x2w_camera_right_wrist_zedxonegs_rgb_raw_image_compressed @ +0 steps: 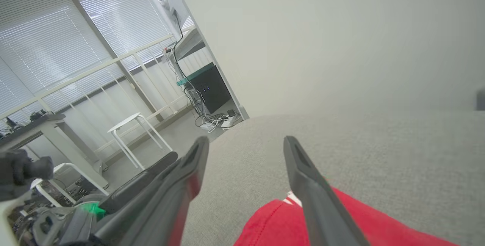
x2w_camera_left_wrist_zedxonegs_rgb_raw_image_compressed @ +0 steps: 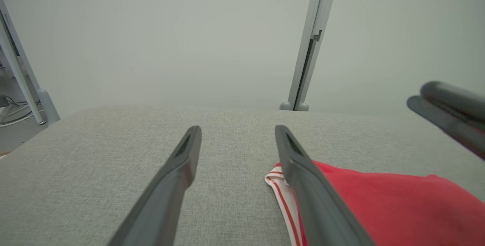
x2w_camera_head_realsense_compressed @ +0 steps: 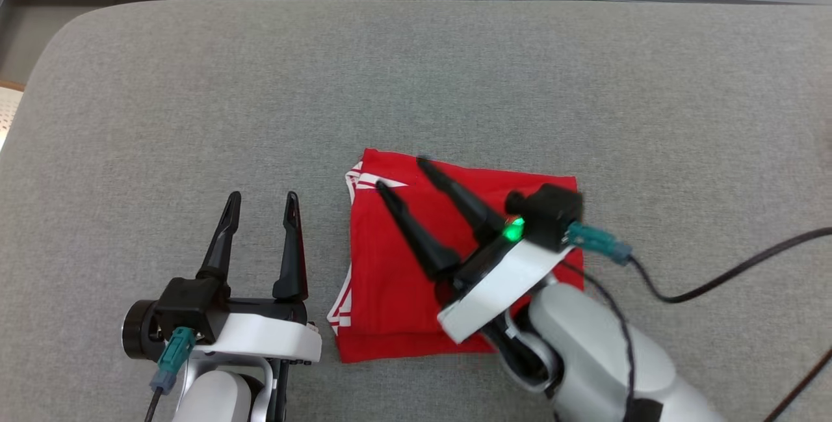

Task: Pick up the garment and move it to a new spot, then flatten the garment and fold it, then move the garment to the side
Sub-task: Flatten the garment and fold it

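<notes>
A red garment (x2w_camera_head_realsense_compressed: pixel 396 279) with white striped trim lies folded into a rough rectangle on the grey padded table (x2w_camera_head_realsense_compressed: pixel 195 103), near its front middle. My right gripper (x2w_camera_head_realsense_compressed: pixel 403 175) hovers open above the garment, fingers pointing toward its far left corner, holding nothing. My left gripper (x2w_camera_head_realsense_compressed: pixel 263 199) stands open just left of the garment's left edge, empty. In the left wrist view the garment (x2w_camera_left_wrist_zedxonegs_rgb_raw_image_compressed: pixel 379 200) lies to the right of my open left gripper (x2w_camera_left_wrist_zedxonegs_rgb_raw_image_compressed: pixel 238 128). The right wrist view shows the garment's corner (x2w_camera_right_wrist_zedxonegs_rgb_raw_image_compressed: pixel 280 223) below my open right gripper (x2w_camera_right_wrist_zedxonegs_rgb_raw_image_compressed: pixel 246 140).
Black cables (x2w_camera_head_realsense_compressed: pixel 734 272) trail from the right wrist across the table's right side. Beyond the table's far edge runs a pale wall with a grey post (x2w_camera_left_wrist_zedxonegs_rgb_raw_image_compressed: pixel 310 41). A white stool (x2w_camera_right_wrist_zedxonegs_rgb_raw_image_compressed: pixel 132 124) and desks stand off the table's left.
</notes>
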### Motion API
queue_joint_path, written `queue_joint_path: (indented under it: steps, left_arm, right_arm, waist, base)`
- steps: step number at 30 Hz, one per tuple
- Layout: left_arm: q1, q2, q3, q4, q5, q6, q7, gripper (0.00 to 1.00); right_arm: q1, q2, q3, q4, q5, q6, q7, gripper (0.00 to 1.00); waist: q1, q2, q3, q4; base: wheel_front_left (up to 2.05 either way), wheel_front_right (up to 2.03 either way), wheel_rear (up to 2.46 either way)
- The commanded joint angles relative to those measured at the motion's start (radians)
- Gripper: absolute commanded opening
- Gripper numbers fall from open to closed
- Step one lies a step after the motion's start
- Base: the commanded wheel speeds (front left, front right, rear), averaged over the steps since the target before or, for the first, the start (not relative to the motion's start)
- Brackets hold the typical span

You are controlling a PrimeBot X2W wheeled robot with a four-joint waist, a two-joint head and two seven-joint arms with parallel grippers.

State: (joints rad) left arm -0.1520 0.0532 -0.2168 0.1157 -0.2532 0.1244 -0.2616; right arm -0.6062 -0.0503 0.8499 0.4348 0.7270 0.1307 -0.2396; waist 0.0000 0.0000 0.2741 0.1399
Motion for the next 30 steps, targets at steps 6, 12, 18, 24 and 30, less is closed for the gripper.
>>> queue_joint_path:
  steps: [6, 12, 18, 24, 30]
  left_arm:
    - [-0.005, 0.012, 0.022, -0.004, 0.018, 0.001, -0.004, 1.00]
    - [0.013, 0.029, 0.048, -0.006, 0.012, 0.002, -0.004, 1.00]
    - [0.043, 0.051, 0.065, 0.003, 0.001, -0.004, -0.004, 1.00]
    - [0.072, 0.072, 0.065, 0.009, -0.005, -0.009, 0.012, 1.00]
    - [0.132, 0.089, 0.062, 0.012, -0.012, -0.008, 0.035, 1.00]
  right_arm:
    - [0.045, -0.105, -0.241, -0.106, -0.081, 0.000, -0.025, 1.00]
    - [0.196, -0.186, -0.495, -0.175, -0.159, 0.000, -0.025, 1.00]
    - [0.349, -0.221, -0.642, -0.219, -0.244, 0.000, -0.003, 1.00]
    - [0.454, -0.224, -0.697, -0.286, -0.309, 0.000, 0.057, 1.00]
    - [0.559, -0.202, -0.735, -0.357, -0.354, 0.000, 0.119, 1.00]
  waist:
    - [0.0000, 0.0000, -0.005, -0.046]
    - [0.0000, 0.0000, -0.024, -0.083]
    - [0.0000, 0.0000, -0.061, -0.107]
    - [0.0000, 0.0000, -0.099, -0.128]
    - [0.0000, 0.0000, -0.174, -0.141]
  base:
    - [0.00, 0.00, 0.00]
    - [0.00, 0.00, 0.00]
    - [0.00, 0.00, 0.00]
    - [0.00, 0.00, 0.00]
    - [0.00, 0.00, 0.00]
